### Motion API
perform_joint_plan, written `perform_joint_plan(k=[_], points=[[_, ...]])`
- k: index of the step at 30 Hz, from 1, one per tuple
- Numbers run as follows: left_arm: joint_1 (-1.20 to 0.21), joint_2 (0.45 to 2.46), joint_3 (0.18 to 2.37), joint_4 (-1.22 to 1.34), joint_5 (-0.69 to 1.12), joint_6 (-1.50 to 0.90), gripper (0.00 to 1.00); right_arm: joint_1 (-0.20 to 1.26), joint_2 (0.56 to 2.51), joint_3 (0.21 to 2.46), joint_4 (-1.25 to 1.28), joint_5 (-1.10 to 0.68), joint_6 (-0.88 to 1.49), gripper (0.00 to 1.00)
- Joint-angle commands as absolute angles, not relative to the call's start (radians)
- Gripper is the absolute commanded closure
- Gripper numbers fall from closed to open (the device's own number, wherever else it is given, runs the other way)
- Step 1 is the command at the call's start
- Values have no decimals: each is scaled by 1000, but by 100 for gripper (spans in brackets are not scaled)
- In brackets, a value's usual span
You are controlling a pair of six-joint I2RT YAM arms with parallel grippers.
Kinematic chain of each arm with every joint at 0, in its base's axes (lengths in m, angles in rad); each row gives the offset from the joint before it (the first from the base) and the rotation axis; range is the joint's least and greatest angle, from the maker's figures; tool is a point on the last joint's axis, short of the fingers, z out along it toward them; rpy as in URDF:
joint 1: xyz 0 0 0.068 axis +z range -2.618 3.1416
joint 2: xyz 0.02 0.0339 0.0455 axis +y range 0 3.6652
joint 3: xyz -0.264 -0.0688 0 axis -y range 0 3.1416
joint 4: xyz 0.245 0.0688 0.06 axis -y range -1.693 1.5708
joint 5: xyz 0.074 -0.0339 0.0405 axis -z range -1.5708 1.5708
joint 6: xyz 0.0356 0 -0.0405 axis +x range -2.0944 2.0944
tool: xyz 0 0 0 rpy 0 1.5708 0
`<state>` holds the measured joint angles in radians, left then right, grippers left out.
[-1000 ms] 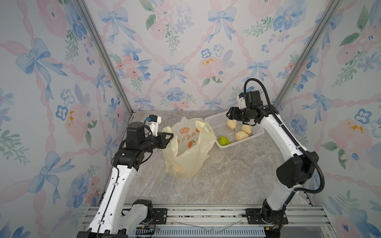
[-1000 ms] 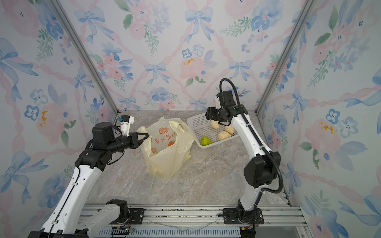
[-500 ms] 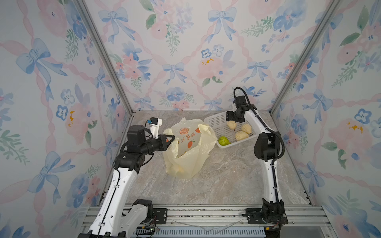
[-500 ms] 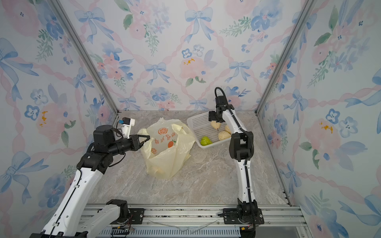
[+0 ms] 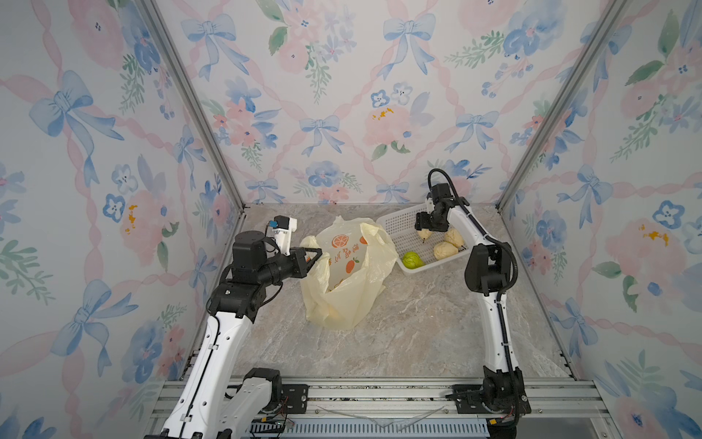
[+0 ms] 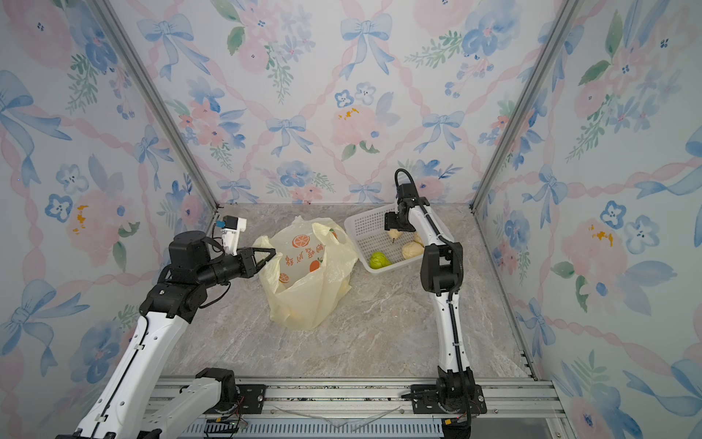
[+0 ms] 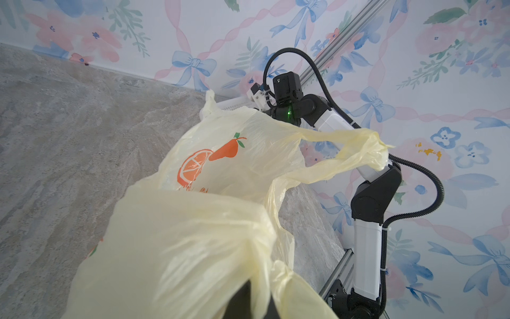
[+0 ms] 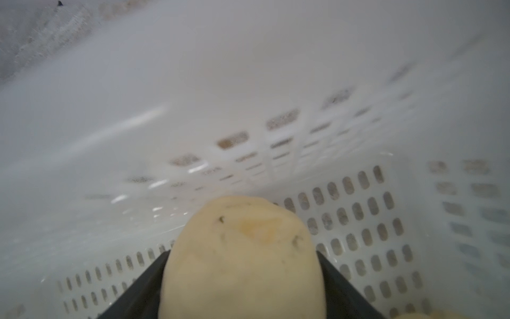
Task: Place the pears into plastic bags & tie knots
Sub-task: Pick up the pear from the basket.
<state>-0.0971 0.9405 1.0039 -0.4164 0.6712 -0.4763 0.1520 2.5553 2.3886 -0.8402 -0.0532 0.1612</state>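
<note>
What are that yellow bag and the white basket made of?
The bag looks like thin plastic film with a slight gloss: it is translucent, crinkled and sags in soft folds. The basket looks like stiff moulded plastic, plain white, with regular rows of small slots. Sight alone cannot confirm either.

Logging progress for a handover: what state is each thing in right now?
Plastic bag: mouth open, handles untied.
Left gripper: shut on the bag's edge.
Right gripper: closed around a pale pear in the basket.
Green pear: loose in the basket.
Two other pale pears: loose in basket.
</note>
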Motion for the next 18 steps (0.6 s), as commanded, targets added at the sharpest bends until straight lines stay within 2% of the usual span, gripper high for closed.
perform_joint_plan(k=[1, 4, 9, 12, 18], points=[[-95, 918, 1006, -401, 688, -481, 100, 147, 2521, 2378, -870, -72, 174, 39], [-95, 906, 1006, -400, 673, -482, 100, 157, 2424, 2343, -865, -69, 177, 44], [-95, 886, 998, -384, 675, -491, 100, 208, 2164, 2224, -845, -100, 193, 42], [-96, 873, 990, -371, 667, -498, 100, 247, 2008, 2158, -790, -181, 228, 42], [-97, 862, 980, -352, 664, -512, 100, 437, 1809, 2157, -762, -170, 247, 41]])
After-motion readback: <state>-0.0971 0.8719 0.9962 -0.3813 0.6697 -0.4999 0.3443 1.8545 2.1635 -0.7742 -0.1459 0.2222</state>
